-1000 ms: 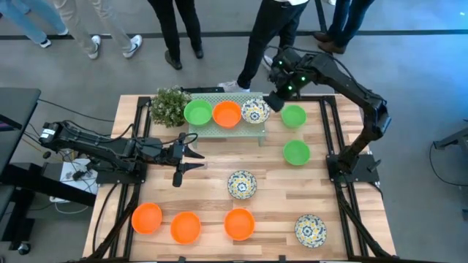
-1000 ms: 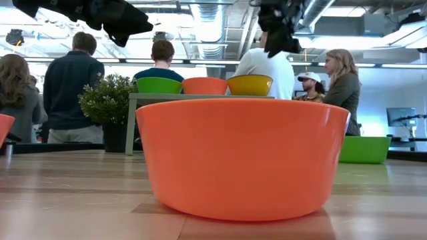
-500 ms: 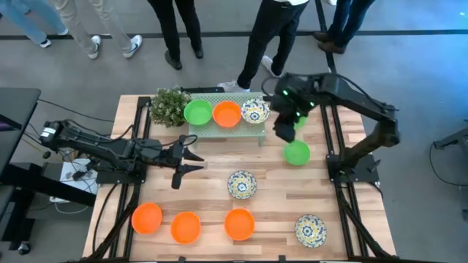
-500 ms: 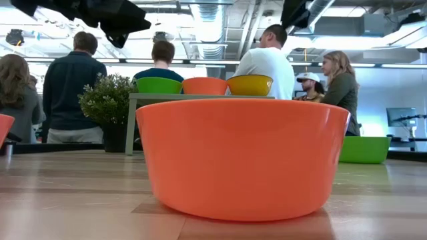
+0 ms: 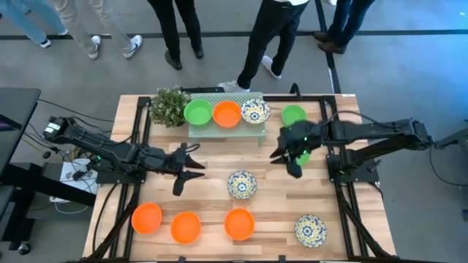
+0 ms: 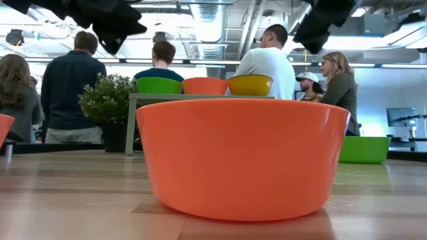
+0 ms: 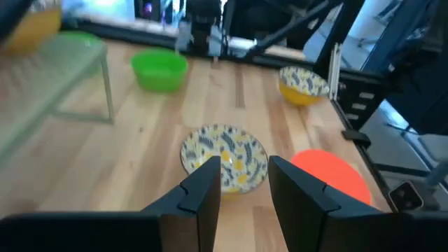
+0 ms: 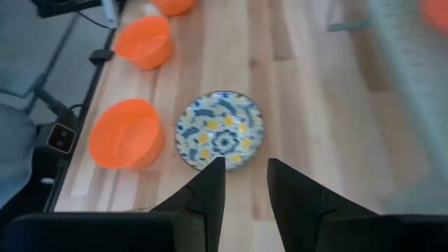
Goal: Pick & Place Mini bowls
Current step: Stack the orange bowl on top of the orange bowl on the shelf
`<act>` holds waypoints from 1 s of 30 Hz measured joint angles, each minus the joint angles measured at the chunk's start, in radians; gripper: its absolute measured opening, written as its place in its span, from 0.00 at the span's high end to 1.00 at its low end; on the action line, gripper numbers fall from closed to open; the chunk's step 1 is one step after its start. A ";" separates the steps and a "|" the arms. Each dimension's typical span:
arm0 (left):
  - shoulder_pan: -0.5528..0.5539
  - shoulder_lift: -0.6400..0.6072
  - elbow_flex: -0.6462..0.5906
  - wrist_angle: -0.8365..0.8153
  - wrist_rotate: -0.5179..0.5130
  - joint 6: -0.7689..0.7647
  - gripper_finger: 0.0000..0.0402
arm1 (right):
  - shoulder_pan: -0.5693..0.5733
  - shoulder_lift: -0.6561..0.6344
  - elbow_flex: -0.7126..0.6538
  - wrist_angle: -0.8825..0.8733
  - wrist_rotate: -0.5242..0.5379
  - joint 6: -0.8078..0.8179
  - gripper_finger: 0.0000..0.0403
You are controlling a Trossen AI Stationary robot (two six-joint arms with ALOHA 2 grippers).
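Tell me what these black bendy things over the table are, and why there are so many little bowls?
They are two robot arms, each ending in a two-finger pincher called a gripper. One picture looks straight down, one peeks across the tabletop, and two come from cameras on the arms' wrists. The left gripper and right gripper both hang open and hold nothing. Between them on the wooden table lies a flowery bowl. Three orange bowls sit along the near edge, like this one. A pale green stand carries three more bowls beside a small plant. People stand behind.
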 joint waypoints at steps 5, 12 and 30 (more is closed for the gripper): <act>-0.039 0.102 0.031 -0.046 0.001 -0.058 0.70 | 0.058 0.047 -0.134 0.236 0.022 0.008 0.75; -0.094 0.275 0.240 -0.451 0.063 -0.184 0.70 | 0.092 0.168 -0.162 0.355 0.022 -0.012 0.75; -0.243 0.479 0.264 -0.524 0.281 -0.452 0.70 | 0.064 0.236 -0.157 0.369 0.018 -0.079 0.75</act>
